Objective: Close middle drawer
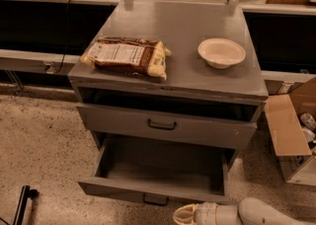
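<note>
At the bottom edge, we are holding the gripper (184, 215) just beside the front of the middle drawer (118, 190), which is standing pulled out; its grip we cannot tell. We are judging this the approach; next, pushing that front straight in.

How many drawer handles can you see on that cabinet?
2: one on the upper drawer front, one on the open middle drawer, near the gripper. Others may be hidden below.

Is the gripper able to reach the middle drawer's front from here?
Probably yes. The gripper sits low, just before the front panel of the open middle drawer, right of its handle; nothing visible lies between them.
</note>
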Robot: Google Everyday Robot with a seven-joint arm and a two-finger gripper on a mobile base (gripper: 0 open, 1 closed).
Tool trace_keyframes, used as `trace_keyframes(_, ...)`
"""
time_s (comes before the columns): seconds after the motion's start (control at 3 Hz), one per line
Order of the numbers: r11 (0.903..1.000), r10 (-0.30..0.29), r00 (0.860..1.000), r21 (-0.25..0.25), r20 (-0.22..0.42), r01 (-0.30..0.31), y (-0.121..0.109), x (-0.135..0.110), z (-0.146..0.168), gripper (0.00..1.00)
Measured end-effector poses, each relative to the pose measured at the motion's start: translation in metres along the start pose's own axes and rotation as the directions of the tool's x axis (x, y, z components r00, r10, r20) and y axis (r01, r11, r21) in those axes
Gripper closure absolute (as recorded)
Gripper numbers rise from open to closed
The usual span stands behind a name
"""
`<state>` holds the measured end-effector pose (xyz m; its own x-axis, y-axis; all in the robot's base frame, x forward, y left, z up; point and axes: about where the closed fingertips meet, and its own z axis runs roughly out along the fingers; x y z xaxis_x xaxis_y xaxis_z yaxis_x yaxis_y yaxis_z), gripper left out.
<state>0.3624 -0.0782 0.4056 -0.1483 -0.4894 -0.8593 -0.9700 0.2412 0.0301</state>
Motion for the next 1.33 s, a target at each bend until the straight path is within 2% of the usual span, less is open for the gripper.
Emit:
trace_keyframes(0.33, 0.9958, 0.003, 0.998, 0.091, 0.058, -0.009, -0.011, 0.009, 0.008, 1.00)
trace_keyframes(0.67, 0.9848, -0.007, 0.997, 0.174, 0.080, -0.007, -0.018, 0.011, 0.009, 1.00)
trace_keyframes(1.0, 0.9681, -0.031, 0.996, 0.250, 0.078, 0.011, -0.034, 0.009, 0.008, 1.00)
trace_keyframes(1.33, 0.9546, -0.039, 0.997, 0.298, 0.068, 0.017, -0.055, 0.011, 0.008, 1.00)
